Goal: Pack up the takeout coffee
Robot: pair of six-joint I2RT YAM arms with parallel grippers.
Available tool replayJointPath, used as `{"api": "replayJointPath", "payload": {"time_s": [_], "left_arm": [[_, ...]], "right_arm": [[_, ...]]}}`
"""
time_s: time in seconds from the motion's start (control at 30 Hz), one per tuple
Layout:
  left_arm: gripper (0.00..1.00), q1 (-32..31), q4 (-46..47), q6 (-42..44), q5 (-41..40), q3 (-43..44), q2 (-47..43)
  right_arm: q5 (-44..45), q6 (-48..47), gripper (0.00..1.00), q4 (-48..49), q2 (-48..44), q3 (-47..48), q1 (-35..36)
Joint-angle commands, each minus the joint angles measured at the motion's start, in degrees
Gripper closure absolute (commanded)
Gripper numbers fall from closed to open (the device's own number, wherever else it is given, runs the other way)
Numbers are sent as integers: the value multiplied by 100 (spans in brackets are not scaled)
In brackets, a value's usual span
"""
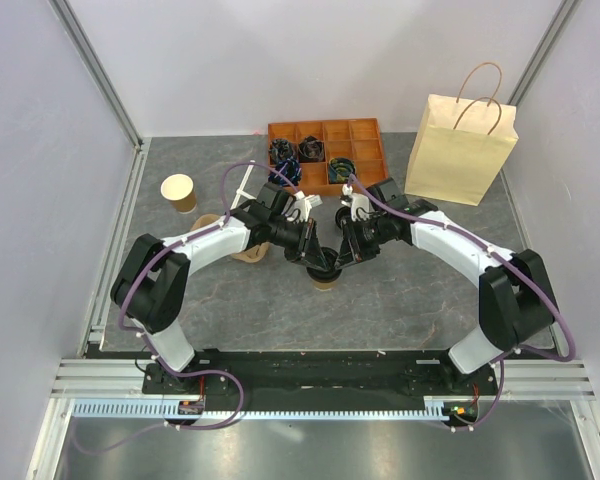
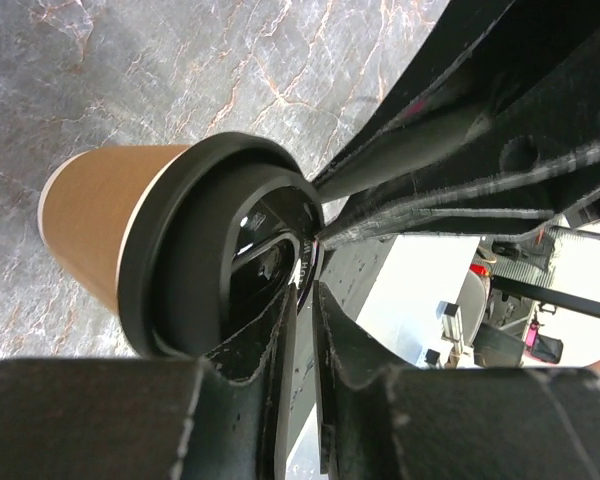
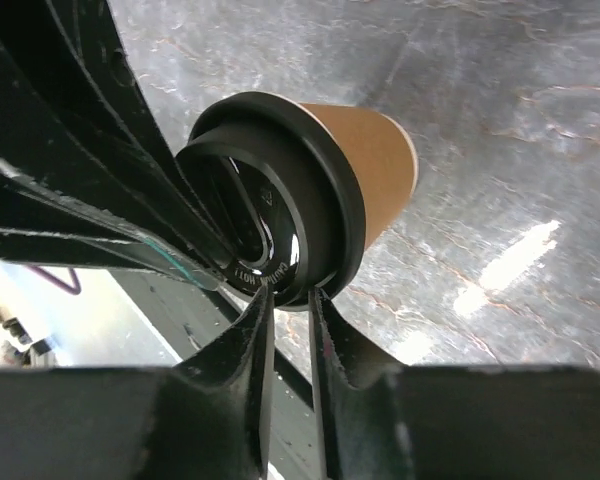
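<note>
The takeout coffee [image 1: 325, 282] sits mid-tabletop [image 1: 400, 310] between the two arms. From overhead it is mostly hidden under their meeting tips, with only a sliver of brown wall showing. The wrist views supply the rest: its kraft body and the black lid [image 3: 315, 165] seated on top, seen side-on against the grey marbled surface. The left wrist view shows the cup's base end against the tabletop, so it looks to be standing. The left gripper [image 2: 305, 300] is clenched narrow on the lid's rim at one side, and the right gripper [image 3: 290, 300] is pinched on the rim likewise from the other side. Each appears in the other's wrist view as dark fingers tapering to the lid. Only the overhead view shows the surroundings. There is one lidless brown cup [image 1: 179, 192] at the left rear and one tan pulp carrier [image 1: 248, 254] partly under the left arm. One orange compartment tray [image 1: 365, 150] at the back holds dark items. One paper bag [image 1: 458, 150] stands upright at the right rear, handles up, close to the right wall. Walls close the left, back and right edges. Bare tabletop lies between the coffee and the bag, and in front toward the arm bases.
</note>
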Motion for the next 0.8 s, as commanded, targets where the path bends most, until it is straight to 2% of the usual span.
{"api": "replayJointPath", "payload": {"time_s": [0.0, 0.3, 0.57, 0.77], "left_arm": [[81, 19, -220, 305, -457, 41, 231], [82, 45, -246, 349, -457, 85, 240], [82, 45, -247, 367, -387, 85, 223], [82, 54, -255, 384, -378, 85, 258]], "right_arm": [[59, -66, 78, 75, 304, -256, 62], [-548, 57, 67, 58, -276, 465, -35], [-4, 13, 67, 75, -84, 957, -140], [173, -31, 69, 277, 338, 730, -131]]}}
